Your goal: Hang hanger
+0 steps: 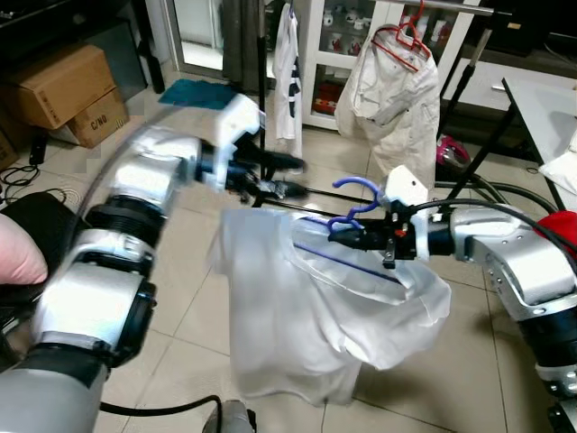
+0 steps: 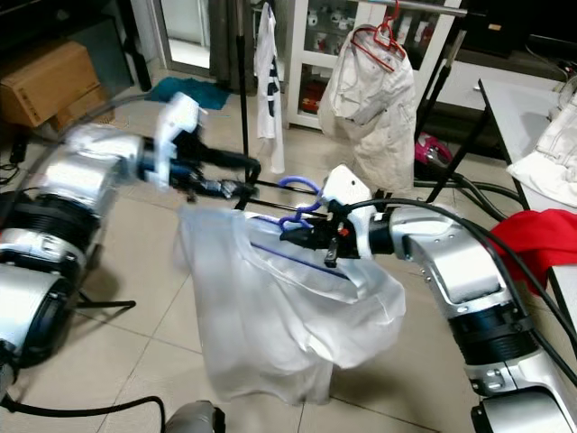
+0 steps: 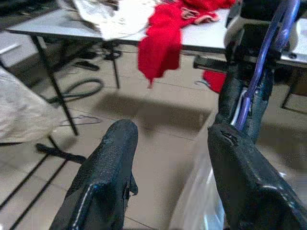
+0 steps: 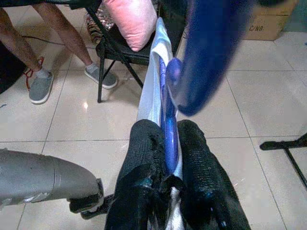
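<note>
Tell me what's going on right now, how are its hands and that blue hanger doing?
Right gripper shut on blue hanger, white shirt draped from it. Left gripper open beside it, holding nothing. Clothes rack far off across the floor, not yet reached.

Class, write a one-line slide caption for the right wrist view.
Right gripper pinches a blue hanger carrying a white garment.

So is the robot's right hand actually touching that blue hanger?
Touching. In the right wrist view, the right gripper has its two black fingers pressed against the blue hanger from both sides, with no gap.
</note>
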Motion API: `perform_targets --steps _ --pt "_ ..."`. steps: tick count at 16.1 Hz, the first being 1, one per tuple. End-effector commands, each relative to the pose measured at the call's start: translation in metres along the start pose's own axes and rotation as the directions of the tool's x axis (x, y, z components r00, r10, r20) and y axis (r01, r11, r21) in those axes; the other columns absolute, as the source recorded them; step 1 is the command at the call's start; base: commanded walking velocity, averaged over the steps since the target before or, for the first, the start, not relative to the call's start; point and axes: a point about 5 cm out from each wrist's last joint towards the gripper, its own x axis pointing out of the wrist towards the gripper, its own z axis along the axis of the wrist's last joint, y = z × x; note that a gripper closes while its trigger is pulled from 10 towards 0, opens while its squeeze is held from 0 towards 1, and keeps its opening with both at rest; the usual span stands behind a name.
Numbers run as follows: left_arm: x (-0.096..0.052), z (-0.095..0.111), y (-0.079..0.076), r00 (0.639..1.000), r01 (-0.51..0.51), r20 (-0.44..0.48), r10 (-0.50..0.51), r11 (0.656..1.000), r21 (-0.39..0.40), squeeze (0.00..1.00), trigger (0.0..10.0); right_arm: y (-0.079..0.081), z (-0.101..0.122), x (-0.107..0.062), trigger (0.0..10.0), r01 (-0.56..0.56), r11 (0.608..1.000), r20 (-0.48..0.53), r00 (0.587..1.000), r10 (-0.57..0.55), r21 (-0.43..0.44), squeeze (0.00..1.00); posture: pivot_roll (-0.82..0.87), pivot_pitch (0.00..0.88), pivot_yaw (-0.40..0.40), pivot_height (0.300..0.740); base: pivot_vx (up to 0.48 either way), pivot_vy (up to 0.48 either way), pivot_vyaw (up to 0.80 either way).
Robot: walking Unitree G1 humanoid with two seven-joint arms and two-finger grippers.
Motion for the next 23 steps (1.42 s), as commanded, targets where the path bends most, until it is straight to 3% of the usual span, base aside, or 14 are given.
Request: perform_targets --steps 1,4,5,6,8,10,11,12,13,14,15,17,20,23 --pt "0.006 0.010 0.000 1.000 0.029 -0.013 -0.028 0.999 0.042 0.00 10.0 0.000 0.008 0.002 10.0 0.017 0.999 0.005 1.000 -0.017 -0.034 0.00 0.06 0.000 0.028 0.740 0.000 0.000 0.00" --pt "0.009 0.012 0.002 0.997 -0.056 0.045 0.055 0.998 0.021 0.00 10.0 -0.008 -0.003 0.002 10.0 0.176 0.984 -0.047 0.983 -0.176 0.004 0.00 0.06 0.000 0.037 0.740 0.000 0.000 0.00" --pt "-0.003 0.007 0.007 0.972 -0.226 0.071 0.224 0.974 0.023 0.00 10.0 -0.016 -0.023 0.001 10.0 0.364 0.924 -0.104 0.930 -0.353 0.115 0.00 0.06 0.000 0.033 0.740 0.000 0.000 0.00" --pt "-0.007 0.003 0.008 0.957 -0.281 0.077 0.279 0.959 0.023 0.00 10.0 -0.018 -0.030 0.000 10.0 0.419 0.896 -0.123 0.907 -0.404 0.145 0.00 0.06 0.000 0.031 0.740 0.000 0.000 0.00" --pt "-0.022 -0.023 0.007 0.857 -0.513 0.036 0.514 0.858 -0.025 0.00 10.0 -0.023 -0.061 -0.001 10.0 0.622 0.736 -0.198 0.783 -0.590 0.267 0.00 0.08 0.000 0.022 0.740 0.000 0.000 0.00" --pt "-0.028 -0.043 -0.004 0.780 -0.623 0.015 0.626 0.778 -0.085 0.00 10.0 -0.021 -0.079 -0.001 10.0 0.716 0.603 -0.229 0.691 -0.686 0.351 0.00 0.09 0.000 0.008 0.740 0.000 0.000 0.00" --pt "-0.029 -0.049 -0.007 0.759 -0.649 -0.006 0.651 0.756 -0.089 0.00 10.0 -0.019 -0.081 0.000 10.0 0.726 0.589 -0.232 0.679 -0.696 0.355 0.00 0.10 0.000 0.007 0.740 0.000 0.000 0.00" --pt "-0.031 -0.063 -0.014 0.714 -0.699 -0.042 0.699 0.707 -0.109 0.00 10.0 -0.017 -0.086 0.002 10.0 0.750 0.539 -0.239 0.644 -0.727 0.382 0.00 0.09 0.000 0.009 0.740 0.000 0.000 0.00" --pt "-0.034 -0.080 -0.024 0.646 -0.763 -0.081 0.759 0.636 -0.119 0.00 10.0 -0.016 -0.088 0.000 10.0 0.792 0.449 -0.233 0.569 -0.789 0.413 0.00 0.09 0.000 0.005 0.740 0.000 0.000 0.00" --pt "-0.035 -0.090 -0.034 0.609 -0.792 -0.090 0.788 0.598 -0.128 0.00 10.0 -0.014 -0.089 -0.004 10.0 0.813 0.378 -0.218 0.507 -0.834 0.443 0.00 0.09 0.000 0.003 0.740 0.000 0.000 0.00" --pt "-0.034 -0.095 -0.042 0.584 -0.811 -0.083 0.807 0.577 -0.098 0.00 10.0 -0.008 -0.092 -0.006 10.0 0.820 0.349 -0.203 0.476 -0.855 0.454 0.00 0.09 0.000 -0.003 0.740 0.000 0.000 0.00" --pt "-0.033 -0.098 -0.049 0.550 -0.835 -0.090 0.830 0.543 -0.094 0.00 10.0 -0.001 -0.093 -0.005 10.0 0.830 0.354 -0.173 0.461 -0.870 0.432 0.00 0.10 0.000 -0.010 0.740 0.000 0.000 0.00" --pt "-0.032 -0.099 -0.050 0.430 -0.898 -0.077 0.900 0.416 -0.146 0.00 10.0 0.004 -0.087 0.001 10.0 0.832 0.336 -0.135 0.431 -0.892 0.442 0.00 0.08 0.000 0.016 0.740 0.250 0.000 0.00" --pt "-0.023 -0.097 -0.052 0.428 -0.898 -0.064 0.902 0.416 -0.145 0.00 10.0 0.004 -0.088 0.000 10.0 0.852 0.304 -0.135 0.392 -0.910 0.426 0.00 0.08 0.000 0.024 0.740 0.411 0.000 0.76"
